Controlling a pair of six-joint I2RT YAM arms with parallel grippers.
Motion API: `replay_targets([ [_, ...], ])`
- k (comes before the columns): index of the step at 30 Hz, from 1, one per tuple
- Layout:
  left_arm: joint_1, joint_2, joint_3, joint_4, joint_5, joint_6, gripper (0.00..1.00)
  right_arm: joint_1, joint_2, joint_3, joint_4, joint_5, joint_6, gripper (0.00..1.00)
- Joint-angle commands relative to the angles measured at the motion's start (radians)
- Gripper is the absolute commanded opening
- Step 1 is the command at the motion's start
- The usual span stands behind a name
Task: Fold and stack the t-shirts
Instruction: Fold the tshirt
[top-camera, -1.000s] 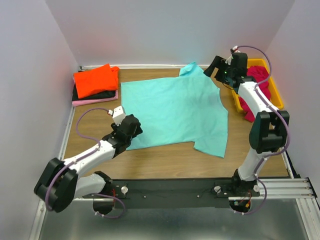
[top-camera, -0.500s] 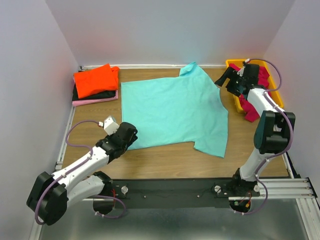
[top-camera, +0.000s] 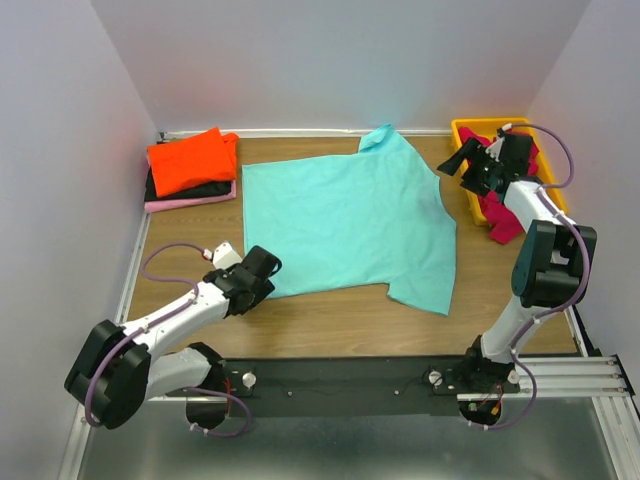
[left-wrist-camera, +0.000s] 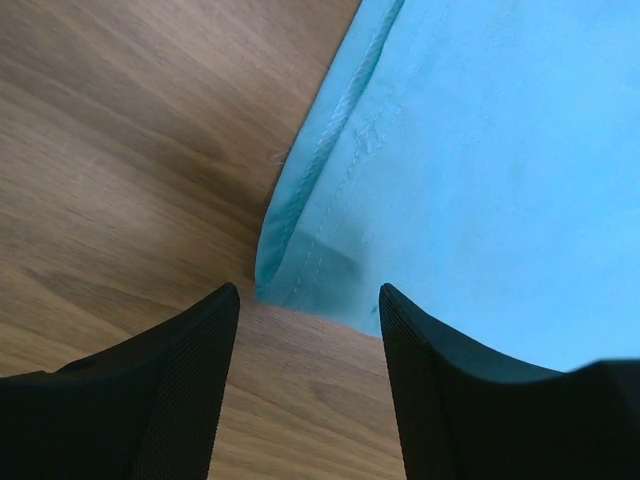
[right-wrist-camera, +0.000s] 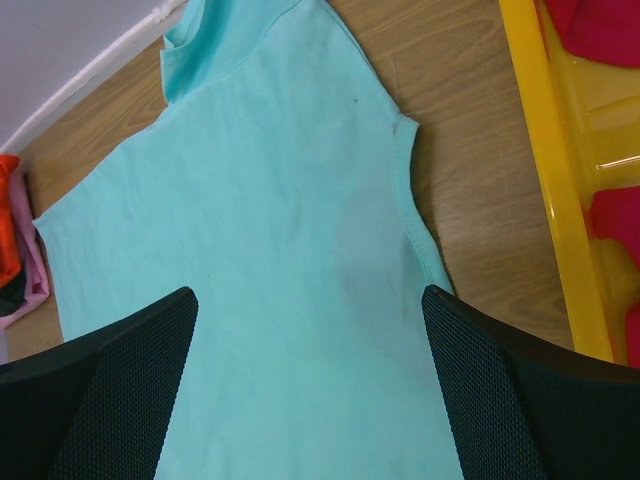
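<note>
Surface (top-camera: 330, 320): brown wood-grain top, bare along its near edge and far-right strip. Yellow plastic tray (right-wrist-camera: 550, 150) sits at the far right corner of the surface, with its long side running along the right wall. A white strip (top-camera: 300, 132) edges the far side of the surface, and plain pale walls (top-camera: 330, 60) close in the back and both sides.

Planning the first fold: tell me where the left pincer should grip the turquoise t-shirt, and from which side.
Grip the near-left hem corner of the turquoise cloth t-shirt, coming from the wooden table side. That corner lies flat with its edges exposed, just ahead of the open left pincer.
</note>
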Motion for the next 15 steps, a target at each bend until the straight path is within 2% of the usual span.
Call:
replay_targets([
  [1,-0.007,-0.006,0.017,-0.039,0.026,-0.04,0.62,-0.021,-0.007,-0.024,0.032,-0.054,0.014,1.0],
  [5,-0.007,-0.025,0.006,-0.036,0.039,-0.049,0.55,-0.032,-0.008,-0.03,0.04,-0.063,0.021,1.0],
  [9,-0.007,-0.023,-0.003,-0.021,0.051,-0.04,0.4,-0.038,-0.01,-0.035,0.046,-0.069,0.024,1.0],
  [13,-0.007,-0.018,-0.012,-0.005,0.052,-0.031,0.38,-0.04,-0.013,-0.04,0.046,-0.069,0.025,1.0],
  [15,-0.007,-0.017,-0.015,-0.001,0.054,-0.025,0.33,-0.041,-0.014,-0.04,0.048,-0.069,0.025,1.0],
])
